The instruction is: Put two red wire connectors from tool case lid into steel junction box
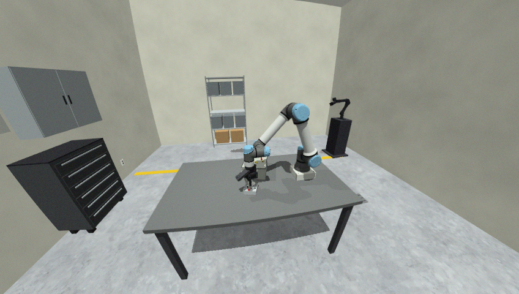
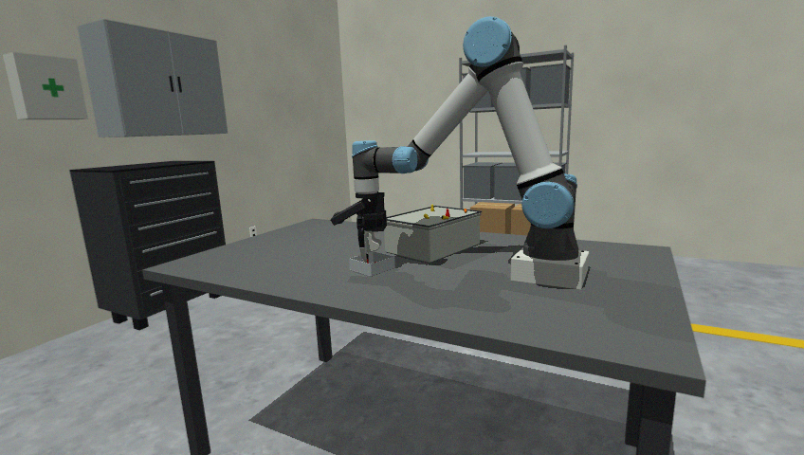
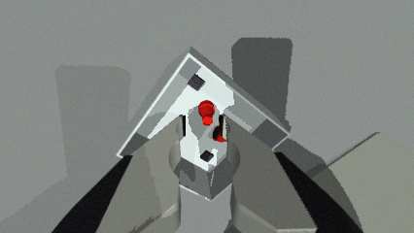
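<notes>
Wire connectors are judged light, hard plastic, small and prone to roll; the best hold is across the ribbed body, squeezed lightly. One red connector (image 3: 206, 111) lies inside the junction box (image 3: 155, 102), just ahead of the tool (image 3: 202, 127). A second red one (image 3: 221, 139) is half hidden by a finger. The tool is only slightly spread and nothing is pinched. The box walls sit close around the fingers, so a straight vertical exit is advised. The tool case (image 2: 434, 239) stands just beside the box on the bench (image 2: 451, 316), with more connectors on its lid (image 2: 414, 215).
</notes>
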